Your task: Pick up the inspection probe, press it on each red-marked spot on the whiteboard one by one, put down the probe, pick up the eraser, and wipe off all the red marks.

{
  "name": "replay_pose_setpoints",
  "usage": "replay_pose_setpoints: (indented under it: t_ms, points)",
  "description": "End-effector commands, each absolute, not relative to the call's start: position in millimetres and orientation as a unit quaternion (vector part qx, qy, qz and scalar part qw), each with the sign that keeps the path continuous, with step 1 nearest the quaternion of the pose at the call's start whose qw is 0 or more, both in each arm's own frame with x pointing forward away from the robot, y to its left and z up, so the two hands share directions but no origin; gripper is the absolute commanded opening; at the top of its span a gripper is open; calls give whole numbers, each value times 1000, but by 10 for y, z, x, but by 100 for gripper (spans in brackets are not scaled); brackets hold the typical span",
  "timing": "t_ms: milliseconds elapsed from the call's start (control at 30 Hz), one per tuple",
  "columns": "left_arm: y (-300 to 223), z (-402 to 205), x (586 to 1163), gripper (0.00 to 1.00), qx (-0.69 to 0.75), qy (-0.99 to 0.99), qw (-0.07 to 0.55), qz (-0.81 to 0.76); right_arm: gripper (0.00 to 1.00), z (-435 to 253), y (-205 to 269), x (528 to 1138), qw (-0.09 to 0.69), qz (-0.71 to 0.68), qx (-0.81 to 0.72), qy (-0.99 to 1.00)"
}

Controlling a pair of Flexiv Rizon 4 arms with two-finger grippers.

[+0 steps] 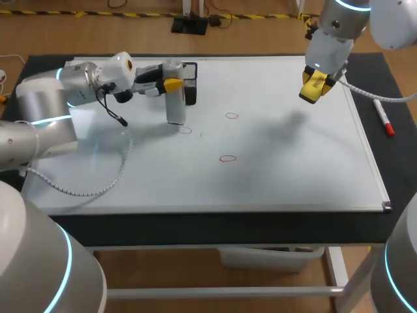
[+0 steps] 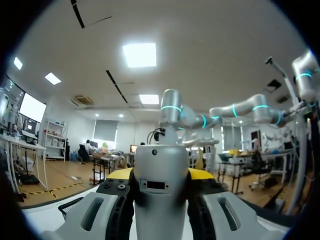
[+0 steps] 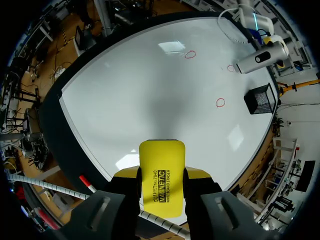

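My left gripper point(image 1: 171, 85) is shut on the inspection probe point(image 1: 175, 103), a grey-white cylinder held upright above the whiteboard point(image 1: 280, 176). The probe's foot hangs near a red ring point(image 1: 185, 130). Two more red rings point(image 1: 232, 116) point(image 1: 227, 158) lie toward the board's middle. In the left wrist view the probe point(image 2: 161, 185) fills the gap between the fingers point(image 2: 119, 175). My right gripper point(image 1: 315, 86) hangs above the board's far right part, shut on the yellow eraser point(image 1: 311, 92). The right wrist view shows the eraser point(image 3: 161, 177) between its fingers, with the rings point(image 3: 220, 102) and the probe point(image 3: 262, 57) far ahead.
A black mesh holder point(image 1: 189, 82) stands at the board's far edge, just behind the probe. A red-capped marker point(image 1: 384, 118) lies on the black mat right of the board. The left arm's white cable point(image 1: 98, 182) loops over the board's near left part.
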State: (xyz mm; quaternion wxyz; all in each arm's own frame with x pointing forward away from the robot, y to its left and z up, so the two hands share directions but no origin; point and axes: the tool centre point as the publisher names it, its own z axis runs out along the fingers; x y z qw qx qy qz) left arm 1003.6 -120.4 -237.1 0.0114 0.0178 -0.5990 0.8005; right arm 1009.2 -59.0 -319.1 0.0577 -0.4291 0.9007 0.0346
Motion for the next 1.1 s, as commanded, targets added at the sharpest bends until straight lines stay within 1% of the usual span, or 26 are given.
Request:
replay_pose_setpoints:
  t_ms: [33, 600, 1100]
  points:
    - [-1084, -2255, 10054, 0, 25, -605, -2, 796, 0, -3186, -593, 10100, 56, 33, -430, 900]
    - [-509, -2086, 10570, 0, 48, -607, -63, 791, 0, -3186, -593, 10100, 56, 33, -430, 900]
    - [153, -2059, 11061, 0, 72, -598, -112, 790, 0, -3186, -593, 10100, 56, 33, -430, 900]
